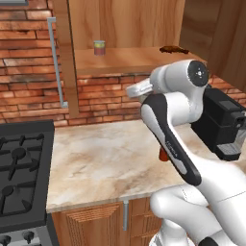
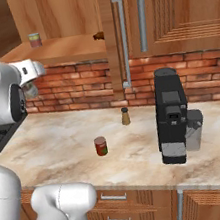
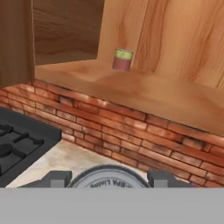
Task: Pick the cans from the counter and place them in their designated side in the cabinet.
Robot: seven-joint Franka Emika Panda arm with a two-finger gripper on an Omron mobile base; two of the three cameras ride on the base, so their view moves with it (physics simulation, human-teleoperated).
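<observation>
While the gripper clasps the silvery can by its sides, the arm carries it up toward the cabinet shelf.
Rigid, smooth metal, probably light; it could slip, so a hold across the middle of the round wall looks safest. On the shelf stands a greenish-topped can; the dark red can waits on the counter.

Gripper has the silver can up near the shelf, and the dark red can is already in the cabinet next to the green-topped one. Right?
Not quite. The dark red can stands on the counter, as the right base view shows. The gripper does hold the silver can, and the green-topped can sits on the cabinet shelf.
</observation>
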